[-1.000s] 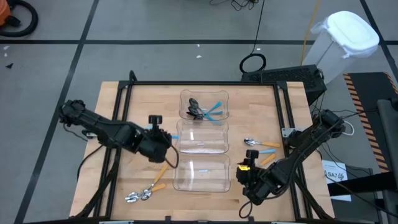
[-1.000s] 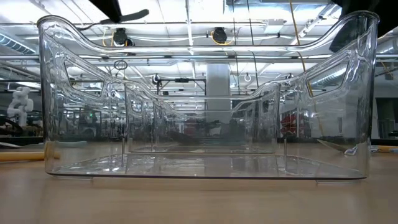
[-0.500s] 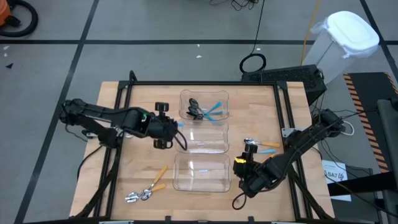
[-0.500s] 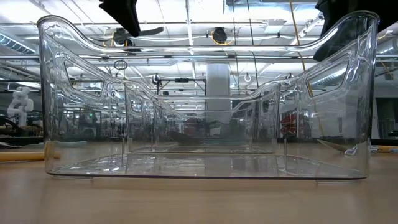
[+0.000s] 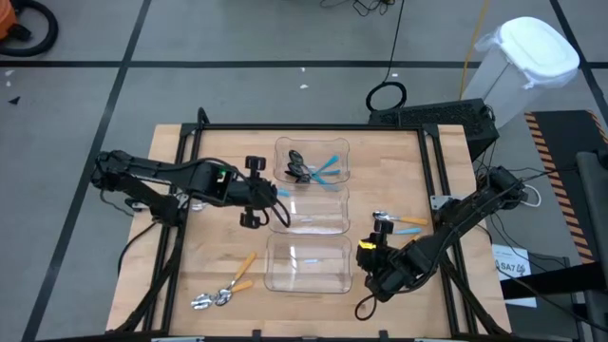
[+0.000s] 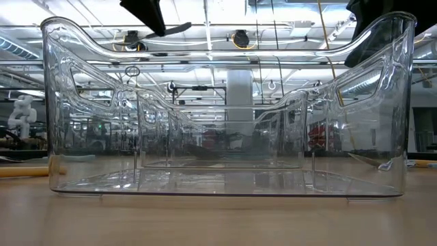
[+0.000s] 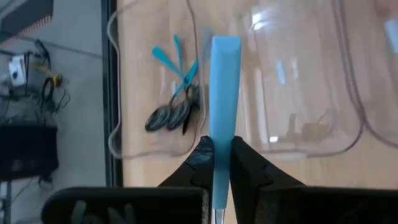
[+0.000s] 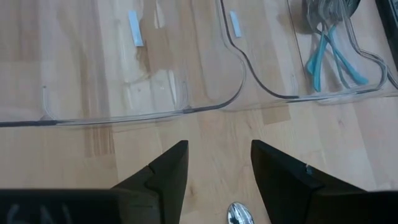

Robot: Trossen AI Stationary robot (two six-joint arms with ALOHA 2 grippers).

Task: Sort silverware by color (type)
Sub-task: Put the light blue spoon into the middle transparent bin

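My left gripper (image 5: pixel 274 196) is shut on a light-blue-handled spoon (image 7: pixel 224 81) and hovers by the left rim of the middle clear bin (image 5: pixel 332 226). The far bin (image 5: pixel 334 178) holds dark-bowled spoons with blue handles (image 7: pixel 174 106). The near bin (image 5: pixel 275 277) is next to my right gripper (image 8: pixel 217 155), which stands open above the table at that bin's right side. A silver spoon bowl (image 8: pixel 239 213) lies on the wood below its fingers. More spoons lie flat on the table: a pair with orange handles (image 5: pixel 223 293) at the near left, others (image 5: pixel 397 221) at the right. My left gripper pinches the spoon's blue handle (image 7: pixel 219 163) between its two fingers, close to the end where the metal neck begins. The fingers cross the handle, slanting down from the table's left. The handle's wide free end sticks out past the fingertips, lifted clear of the table.
The three clear bins stand in a row from far to near down the table's middle. A black frame (image 5: pixel 313 127) runs round the table's edges. Bare wood lies left of the bins and between the bins and the right-hand spoons.
My left gripper, still shut on the blue-handled spoon, has swung a little way toward the table's far edge and a little to the right, along the middle bin's left rim, rolling somewhat on the way. The spoon has stayed lifted clear.
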